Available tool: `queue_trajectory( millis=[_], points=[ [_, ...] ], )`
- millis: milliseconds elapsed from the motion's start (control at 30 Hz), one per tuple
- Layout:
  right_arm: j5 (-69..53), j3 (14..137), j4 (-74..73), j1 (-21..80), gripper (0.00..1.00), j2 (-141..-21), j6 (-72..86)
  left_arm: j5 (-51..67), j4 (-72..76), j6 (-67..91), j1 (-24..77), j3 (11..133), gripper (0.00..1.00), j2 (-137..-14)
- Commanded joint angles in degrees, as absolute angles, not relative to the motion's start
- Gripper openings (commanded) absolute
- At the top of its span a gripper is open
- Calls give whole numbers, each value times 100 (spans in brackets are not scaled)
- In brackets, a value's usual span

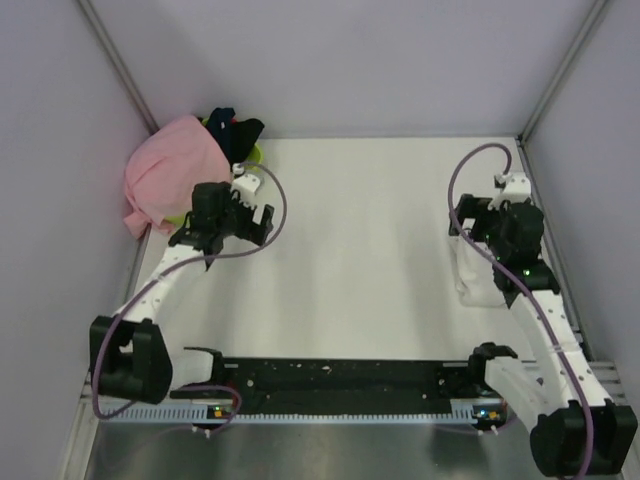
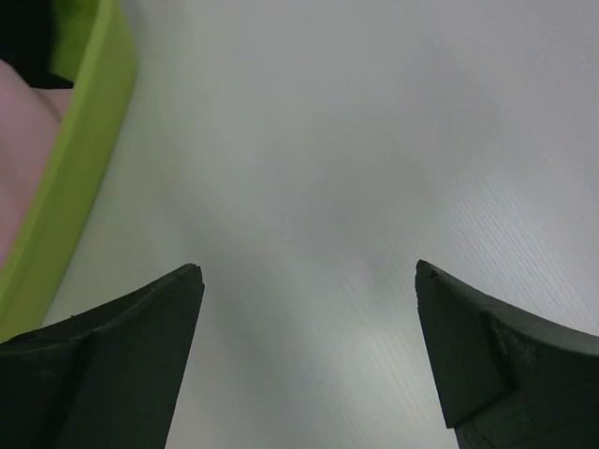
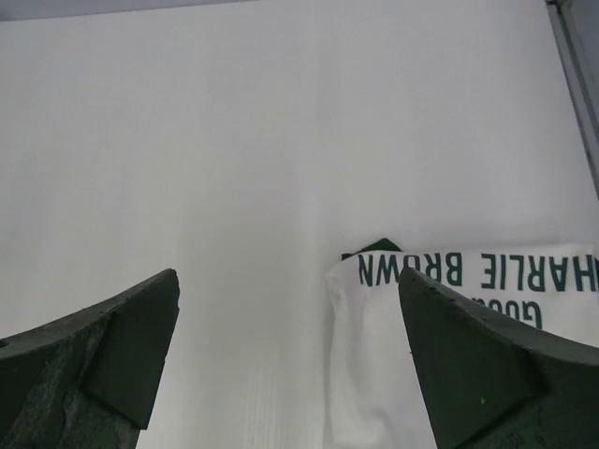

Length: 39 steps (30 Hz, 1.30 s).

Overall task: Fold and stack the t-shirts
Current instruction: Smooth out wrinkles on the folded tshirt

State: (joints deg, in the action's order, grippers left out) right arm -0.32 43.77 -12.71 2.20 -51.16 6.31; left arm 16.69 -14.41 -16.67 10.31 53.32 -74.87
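Observation:
A pink t-shirt (image 1: pixel 170 178) is heaped over the lime-green basket (image 1: pixel 252 156) in the back left corner, with dark shirts (image 1: pixel 234 128) behind it. My left gripper (image 1: pixel 262 222) is open and empty over bare table beside the basket. The left wrist view (image 2: pixel 307 269) shows the basket rim (image 2: pixel 80 159) and pink cloth (image 2: pixel 17 159) at its left edge. A folded white t-shirt (image 1: pixel 470 272) with dark green lettering lies at the right side. My right gripper (image 1: pixel 465 222) hovers open by it. In the right wrist view (image 3: pixel 288 273) the shirt's corner (image 3: pixel 374 355) lies by the right finger (image 3: pixel 487 374).
Grey walls close in the table (image 1: pixel 370 250) on the left, back and right, with metal posts in the back corners. A black strip (image 1: pixel 340 385) runs along the near edge between the arm bases.

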Motion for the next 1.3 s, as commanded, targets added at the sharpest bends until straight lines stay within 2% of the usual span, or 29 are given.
queue_trajectory(
  millis=[0,67,200,467,1267],
  points=[
    [-701,3123,831,544,99,-4493,606,1320,876,-661,538,4107,99,-6585],
    [-966,2665,1282,807,99,-4447,554,977,1430,-362,326,3588,99,-6312],
    [-712,2102,1643,1221,99,-4649,159,291,2108,-202,150,2753,99,-6074],
    [-282,1547,2407,1213,99,-4816,35,922,4156,-431,123,1196,99,-5897],
    [-193,1415,2558,1230,99,-4984,-141,466,3779,-70,123,1512,99,-6284]
  ],
)
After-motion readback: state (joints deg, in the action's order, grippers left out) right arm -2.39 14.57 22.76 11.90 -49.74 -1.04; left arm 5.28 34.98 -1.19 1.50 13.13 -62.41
